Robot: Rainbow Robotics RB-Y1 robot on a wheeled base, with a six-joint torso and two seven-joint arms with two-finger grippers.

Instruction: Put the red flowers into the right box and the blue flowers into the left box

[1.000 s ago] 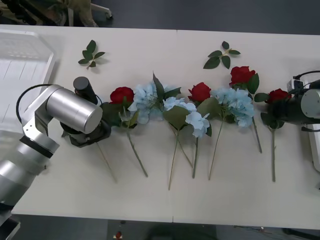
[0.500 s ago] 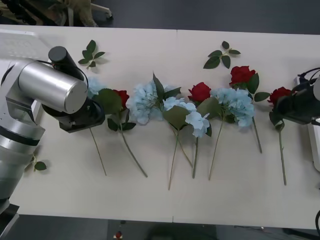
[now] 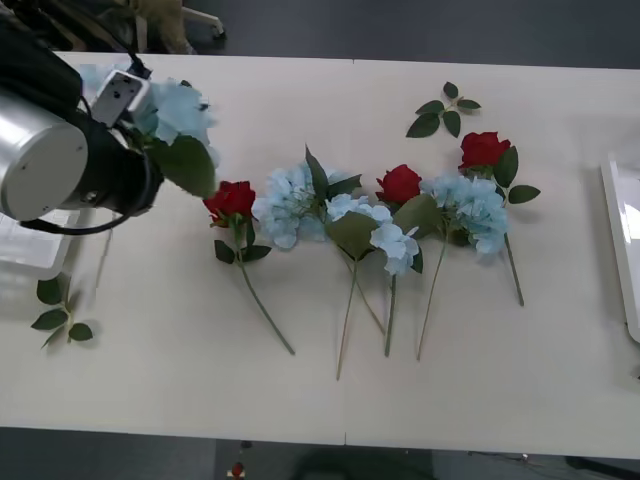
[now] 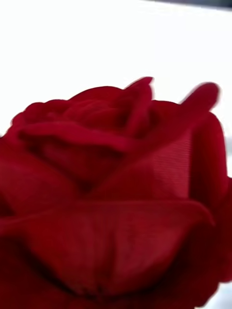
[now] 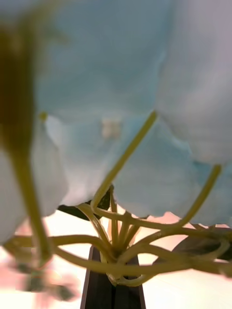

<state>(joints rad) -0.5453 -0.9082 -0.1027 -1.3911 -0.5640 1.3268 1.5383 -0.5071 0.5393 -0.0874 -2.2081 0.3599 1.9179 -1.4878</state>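
My left gripper [image 3: 140,125] is raised over the table's left end, shut on the stem of a blue flower [image 3: 178,105] whose big leaf [image 3: 186,164] hangs beside it. In the left wrist view the pale blue petals [image 5: 121,82] and thin green stalks sit just above the dark fingers [image 5: 113,287]. A corner of the left box [image 3: 28,250] shows under that arm. Filling the right wrist view is a red flower [image 4: 111,193], held over a white surface. On the table lie red flowers [image 3: 232,198] [image 3: 400,183] [image 3: 484,148] and blue flowers [image 3: 290,205] [image 3: 470,205]. The right box [image 3: 614,240] lies at the right edge.
Loose leaf sprigs lie at the back right [image 3: 443,110] and at the front left [image 3: 60,312]. The flowers' long stems point toward the table's front edge. Bare tabletop runs along the front and between the flower row and the right box.
My left arm has lifted the blue flower up and to the left, toward the left box. The right arm has carried its red flower out of the front view to the right.
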